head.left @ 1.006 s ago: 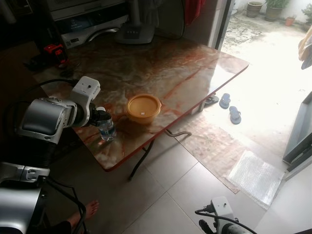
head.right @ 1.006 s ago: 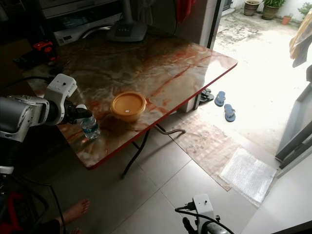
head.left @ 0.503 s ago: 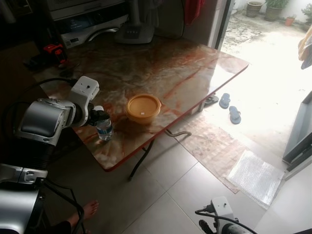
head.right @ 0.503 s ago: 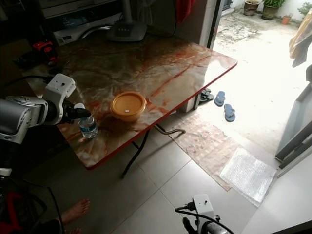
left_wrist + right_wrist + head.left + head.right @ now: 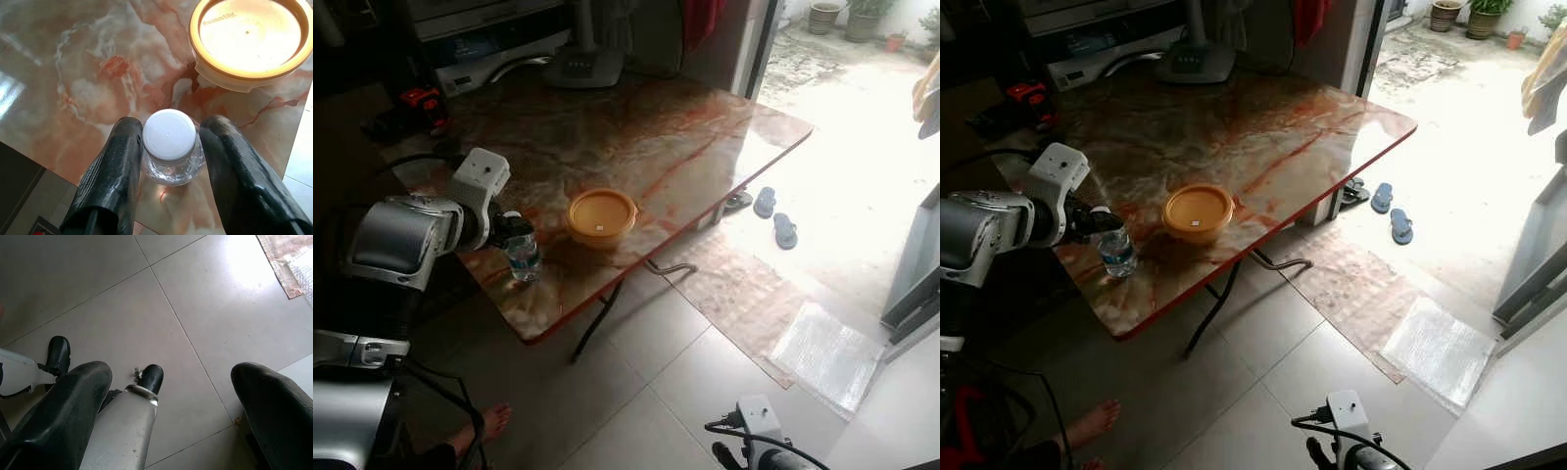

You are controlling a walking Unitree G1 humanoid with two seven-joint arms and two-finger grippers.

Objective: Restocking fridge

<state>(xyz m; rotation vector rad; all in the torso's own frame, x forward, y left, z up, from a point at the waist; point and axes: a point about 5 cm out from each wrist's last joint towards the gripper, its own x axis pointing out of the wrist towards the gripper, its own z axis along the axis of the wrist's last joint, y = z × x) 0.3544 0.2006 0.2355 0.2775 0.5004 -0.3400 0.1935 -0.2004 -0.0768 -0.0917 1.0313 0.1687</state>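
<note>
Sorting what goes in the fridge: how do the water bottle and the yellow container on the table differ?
The water bottle is clear, narrow and upright with a white cap; the yellow container is wide and low with a flat lid. The bottle stands between the left gripper fingers; the container stands free. Both rest near the table edge.

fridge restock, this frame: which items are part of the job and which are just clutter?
Job:
- small clear plastic water bottle with white cap, between the left gripper fingers
- round yellow lidded food container on the marble-pattern table

Clutter:
- pair of blue sandals on the floor
- sheet of bubble wrap
- red and black tool
- grey fan base

Right gripper hangs idle, open.
</note>
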